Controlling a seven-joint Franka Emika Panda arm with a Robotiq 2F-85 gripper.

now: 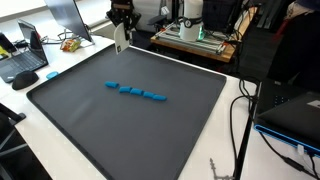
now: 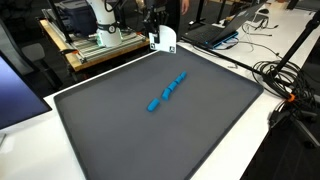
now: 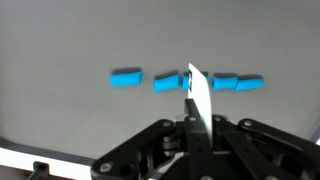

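Note:
My gripper [image 1: 120, 32] hangs high above the far edge of a dark grey mat [image 1: 90, 125], shut on a flat white card-like piece [image 1: 119, 40]. In the wrist view the white piece [image 3: 200, 98] stands upright between the closed fingers [image 3: 192, 118]. A row of several small blue blocks [image 1: 135, 92] lies on the mat's middle, well below and in front of the gripper. The row shows in both exterior views [image 2: 167, 91] and in the wrist view [image 3: 186, 81], where the white piece hides part of it.
The mat [image 2: 150, 130] lies on a white table [image 1: 225, 150]. A laptop [image 1: 25, 62] and clutter sit beyond one mat edge. A wooden bench with equipment [image 1: 195, 38] stands behind. Black cables [image 1: 240, 120] run beside the mat [image 2: 285, 85].

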